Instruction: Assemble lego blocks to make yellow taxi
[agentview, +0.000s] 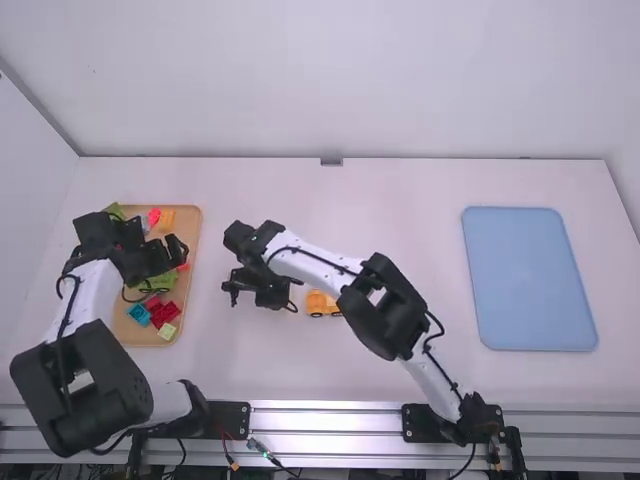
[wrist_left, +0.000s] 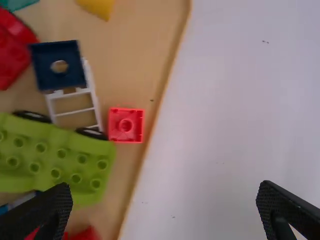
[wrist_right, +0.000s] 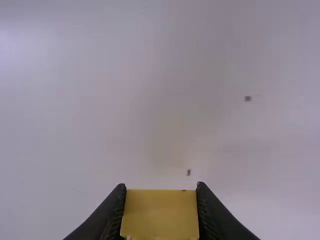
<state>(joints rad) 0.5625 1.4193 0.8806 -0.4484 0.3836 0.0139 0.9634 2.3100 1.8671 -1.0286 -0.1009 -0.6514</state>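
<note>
While I took stock of the taxi parts, clock hours ran as on the high view, twelve pointing away from the arms' bases.

Item: right pincer (wrist_right: 160, 197), narrowed on a yellow block (wrist_right: 160, 215), one finger to each side. Judged light, stiff, hard to crush, a little slick on its flat faces. Best hold: two opposite side walls, square and level, the joining faces left free. A grip off centre might have twisted it; a steady, modest squeeze should have served.

Item: yellow car (agentview: 317, 303), on the table (agentview: 400, 200), at three o'clock from the right pincer. Dark wheels under it, so likely to roll at a sideways nudge. Best hold: low on the body's long sides, clear of wheels and top, braced while the block was pressed straight down. Rigid parts, firm in the joint, I judged; a tilted push could have jammed or skidded them.

Item: left pincer (wrist_left: 165, 212), fingers wide, nothing between them, near the edge of the wooden tray (agentview: 192, 225), at nine o'clock from the car.

Item: tray stock. Orange block (agentview: 166, 220) toward twelve; blue pieces (agentview: 138, 314) toward seven; pale green block (agentview: 167, 331) at six. Small, light, best pinched by flat sides.
</note>
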